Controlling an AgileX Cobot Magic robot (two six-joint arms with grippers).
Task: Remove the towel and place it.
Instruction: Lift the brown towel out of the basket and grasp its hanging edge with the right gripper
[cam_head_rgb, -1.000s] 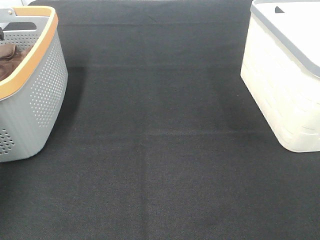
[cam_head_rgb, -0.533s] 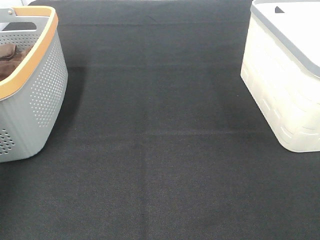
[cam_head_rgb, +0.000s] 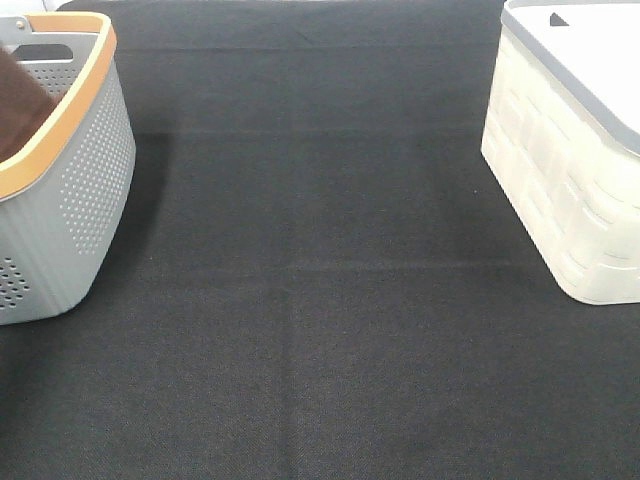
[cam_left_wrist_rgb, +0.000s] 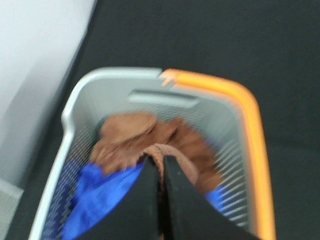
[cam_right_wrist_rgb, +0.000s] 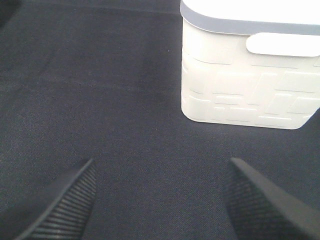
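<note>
The towel is a reddish-brown cloth bunched inside the grey basket with the orange rim. My left gripper is shut on a fold of it, with the black fingers pressed together. In the exterior high view the towel shows as a brown mass rising above the basket's rim at the far left; the left gripper itself is out of that view. My right gripper stands open above the black mat with nothing between its fingers.
A blue cloth lies under the towel in the basket. A white lidded bin stands at the right, also seen from the right wrist. Black mat covers the table between the two containers.
In the exterior high view the towel has risen inside the basket, from a low crumpled heap to a taller brown mass at the left edge. The right arm has not moved.
</note>
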